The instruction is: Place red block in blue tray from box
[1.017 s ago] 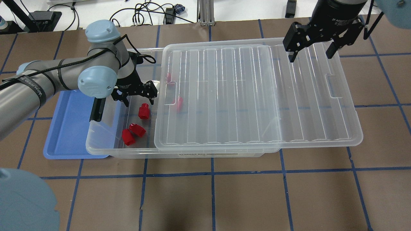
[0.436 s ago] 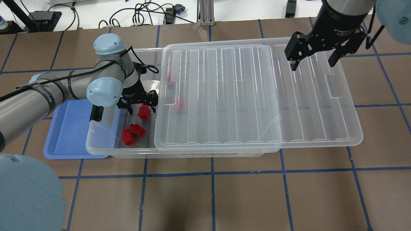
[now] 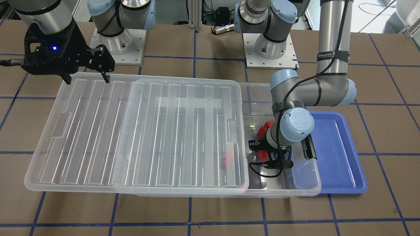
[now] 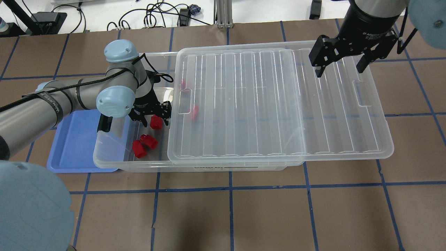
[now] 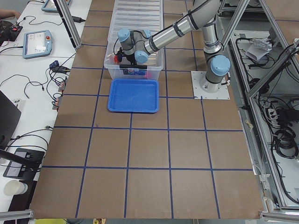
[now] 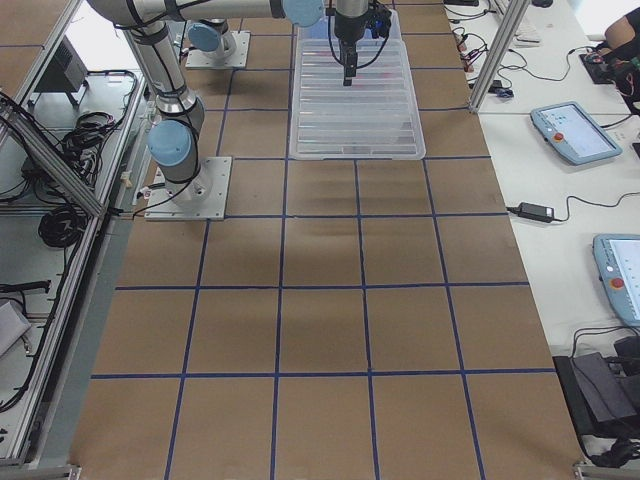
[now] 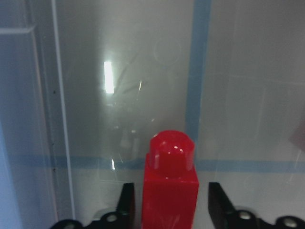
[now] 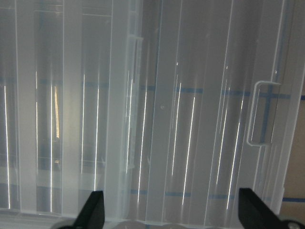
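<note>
Red block (image 7: 170,191) stands low-centre in the left wrist view, on the box (image 4: 108,164) floor, straddled by the left end effector (image 7: 170,202), fingers apart and not yet clamped. Closing off-centre on such glossy plastic could tip it or squirt it aside. The right end effector (image 4: 339,69), also apart, hangs at upper right overhead.

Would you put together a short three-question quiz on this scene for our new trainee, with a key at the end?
1. Counting the red block between the fingers of the left gripper, how many red blocks lie in the uncovered end of the box?
2. The right gripper hangs above: A the lid, B the uncovered end of the box, C the left gripper.
3. True or false: the blue tray holds nothing yet.
Key: 1 three; 2 A; 3 true.
</note>
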Robot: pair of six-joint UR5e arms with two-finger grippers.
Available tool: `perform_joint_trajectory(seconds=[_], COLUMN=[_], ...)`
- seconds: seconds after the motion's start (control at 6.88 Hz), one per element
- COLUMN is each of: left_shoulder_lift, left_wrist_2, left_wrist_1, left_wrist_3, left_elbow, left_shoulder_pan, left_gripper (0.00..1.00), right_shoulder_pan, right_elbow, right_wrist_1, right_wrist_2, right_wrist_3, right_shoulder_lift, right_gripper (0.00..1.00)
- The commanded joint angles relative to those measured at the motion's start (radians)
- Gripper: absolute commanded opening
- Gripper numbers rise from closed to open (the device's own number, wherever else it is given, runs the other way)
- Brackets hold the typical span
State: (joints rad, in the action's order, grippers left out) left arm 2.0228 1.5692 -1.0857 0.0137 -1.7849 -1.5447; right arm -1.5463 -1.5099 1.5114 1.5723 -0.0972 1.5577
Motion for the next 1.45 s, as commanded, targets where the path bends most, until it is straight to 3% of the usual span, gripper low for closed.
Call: perform_joint_trajectory(seconds=[0.0, 0.44, 0.58, 0.87, 1.02, 1.16, 1.31], left_shoulder_lift=[-0.028, -0.070, -0.099, -0.137, -0.166, -0.173, -0.159], left_wrist_2=[0.000, -0.015, -0.078, -0.135, -0.067, -0.042, -0.038], left_wrist_1=[-0.032, -0.332, -0.405, -0.503, -0.510, -0.510, -0.500], left_wrist_3=[0.006, 0.052, 0.054, 0.031, 0.003, -0.124, -0.290], left_elbow=[0.034, 0.236, 0.286, 0.347, 0.348, 0.340, 0.326], left_shoulder_pan=[0.002, -0.008, -0.005, 0.114, 0.185, 0.265, 0.346], left_gripper=[0.15, 0.15, 0.15, 0.15, 0.15, 0.15, 0.15], right_shoulder_pan=[0.002, 0.014, 0.018, 0.175, 0.266, 0.364, 0.415], right_elbow=[-0.001, -0.001, 0.002, 0.042, 0.050, 0.027, -0.005], right_wrist_1=[-0.003, -0.004, 0.001, -0.043, -0.046, 0.005, 0.059], right_wrist_2=[0.000, 0.000, 0.000, 0.025, 0.028, 0.029, 0.037], right_wrist_3=[-0.002, -0.013, -0.018, -0.131, -0.233, -0.480, -0.525], right_shoulder_lift=[-0.001, -0.002, -0.004, -0.014, -0.036, -0.048, -0.062], right_gripper=[1.00, 1.00, 1.00, 1.00, 1.00, 1.00, 1.00])
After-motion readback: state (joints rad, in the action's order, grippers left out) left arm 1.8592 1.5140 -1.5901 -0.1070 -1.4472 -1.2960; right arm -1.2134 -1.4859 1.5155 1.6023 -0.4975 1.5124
